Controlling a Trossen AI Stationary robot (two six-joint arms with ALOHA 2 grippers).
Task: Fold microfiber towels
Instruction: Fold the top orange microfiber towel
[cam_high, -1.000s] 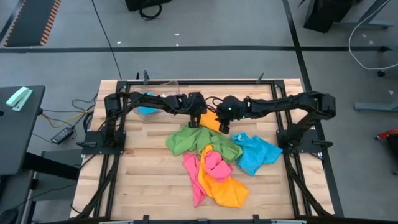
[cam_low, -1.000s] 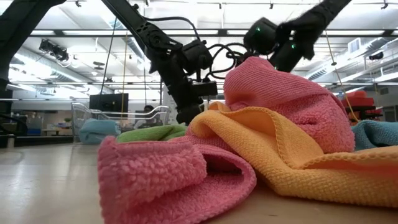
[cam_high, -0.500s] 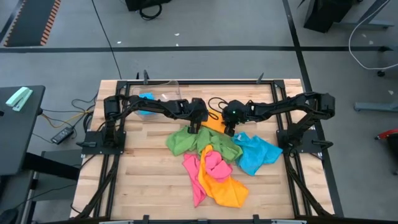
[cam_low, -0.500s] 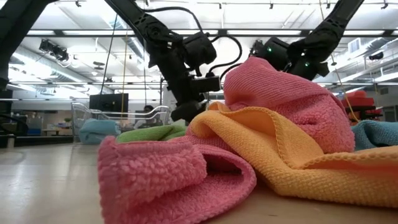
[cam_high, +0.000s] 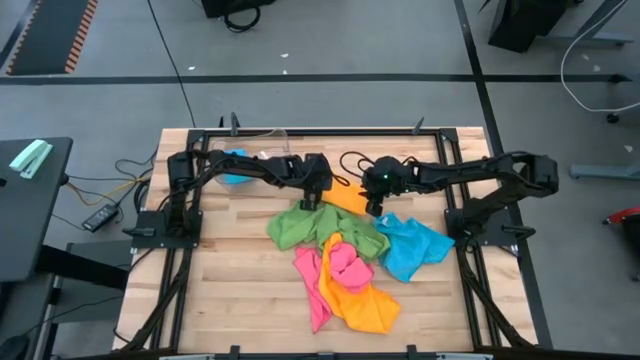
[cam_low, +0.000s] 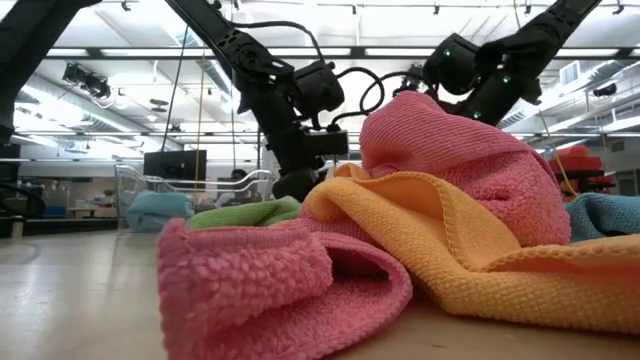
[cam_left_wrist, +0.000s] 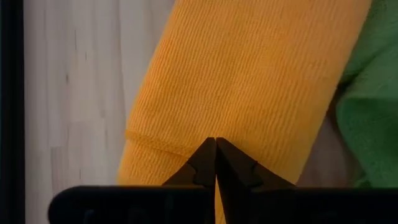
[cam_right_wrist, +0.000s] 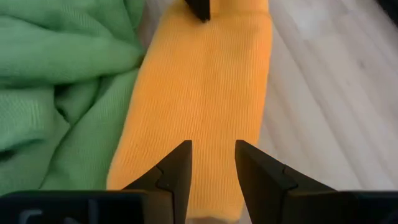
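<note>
Spreading across the middle of the wooden table (cam_high: 230, 290) is a loose heap of microfiber towels. Two dark arms reach in from the far corners and meet above the heap's far edge.

In the heap, a green towel (cam_high: 300, 225) lies on the left side and a blue towel (cam_high: 415, 248) on the right. A pink towel (cam_high: 345, 265) is bunched at the centre, with a large orange-yellow towel (cam_high: 365, 305) trailing toward the near edge. In the low view the pink and orange-yellow cloths fill the foreground, piled one over the other.

At the far edge of the heap lies a narrow orange strip of towel (cam_high: 345, 197), stretched flat on the wood just beside the green one. Behind the left arm, near the far left corner, a clear plastic bin (cam_high: 245, 160) holds another blue cloth (cam_high: 235, 172).

Smallest are the grippers. The left gripper (cam_left_wrist: 216, 163) is at one end of the orange strip, its fingertips pressed together right at the cloth's hem; whether any fabric is pinched between them cannot be told. The right gripper (cam_right_wrist: 211, 163) hangs over the opposite end of the same strip, its jaws parted by a narrow gap and holding nothing.
</note>
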